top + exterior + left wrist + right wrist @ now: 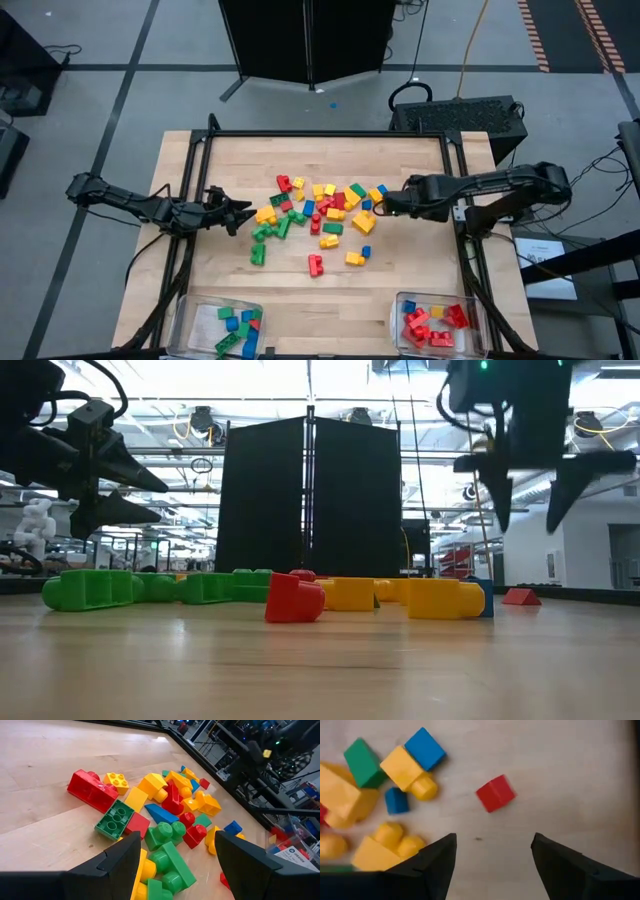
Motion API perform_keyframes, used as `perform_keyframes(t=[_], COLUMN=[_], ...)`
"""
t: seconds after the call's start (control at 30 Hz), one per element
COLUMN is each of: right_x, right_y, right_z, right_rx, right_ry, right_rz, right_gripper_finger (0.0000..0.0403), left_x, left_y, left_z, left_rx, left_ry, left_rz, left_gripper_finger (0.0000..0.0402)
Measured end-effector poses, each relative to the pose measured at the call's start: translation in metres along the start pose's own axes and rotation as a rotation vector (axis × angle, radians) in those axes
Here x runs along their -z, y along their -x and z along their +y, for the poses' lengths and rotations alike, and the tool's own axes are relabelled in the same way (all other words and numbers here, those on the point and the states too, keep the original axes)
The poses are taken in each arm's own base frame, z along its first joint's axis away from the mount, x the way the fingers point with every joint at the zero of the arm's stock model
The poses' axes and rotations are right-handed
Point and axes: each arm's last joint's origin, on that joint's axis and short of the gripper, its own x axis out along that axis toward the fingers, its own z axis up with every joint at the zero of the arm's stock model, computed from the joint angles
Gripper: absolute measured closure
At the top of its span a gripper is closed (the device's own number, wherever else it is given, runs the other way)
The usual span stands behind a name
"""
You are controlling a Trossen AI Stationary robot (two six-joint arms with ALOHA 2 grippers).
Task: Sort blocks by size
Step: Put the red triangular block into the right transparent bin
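Right claw (492, 865) gapes empty over table — small red block (495, 793) just ahead

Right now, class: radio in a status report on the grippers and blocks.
Left gripper open, left of blocks. Right gripper open, empty, at pile's right edge. Bins part filled. Nothing in the way.

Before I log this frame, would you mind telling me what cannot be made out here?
- High view: the clear bins at the near edge are cut off, so their block counts are unknown.
- Low view: front blocks hide the pile behind.
- Right wrist view: yellow blocks are cut off by the frame edge.
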Motion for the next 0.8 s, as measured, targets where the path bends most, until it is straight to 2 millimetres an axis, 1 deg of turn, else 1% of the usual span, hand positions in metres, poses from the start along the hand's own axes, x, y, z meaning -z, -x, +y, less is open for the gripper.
perform_keyframes(t=[0.17,0.27,0.4,0.53,0.63,0.8], right_x=[0.001,-0.001,-0.007,-0.013,-0.015,-0.017], right_y=[-0.036,-0.051,-0.058,-0.065,-0.072,-0.079], right_z=[-0.004,-0.006,-0.003,0.003,0.009,0.010], right_rx=[-0.044,-0.019,-0.004,-0.016,-0.025,0.009], right_ry=[-0.191,-0.250,-0.319,-0.390,-0.438,-0.487], right_rz=[0.011,-0.012,-0.057,-0.057,-0.054,-0.069], right_gripper_finger=[0.0151,0.0151,0.0151,0.0151,0.0151,0.0151], left_x=[0.001,0.002,0.003,0.005,0.005,0.006], left_y=[-0.001,-0.002,-0.003,-0.004,-0.005,-0.006], left_z=[0.001,0.001,0.002,0.002,0.003,0.004], left_rx=[-0.014,-0.022,-0.037,-0.060,-0.086,-0.106], left_ry=[-0.010,-0.017,-0.028,-0.058,-0.070,-0.083], left_rz=[0.007,0.014,0.022,0.026,0.016,0.014], left_gripper_finger=[0.0146,0.0146,0.0146,0.0146,0.0146,0.0146])
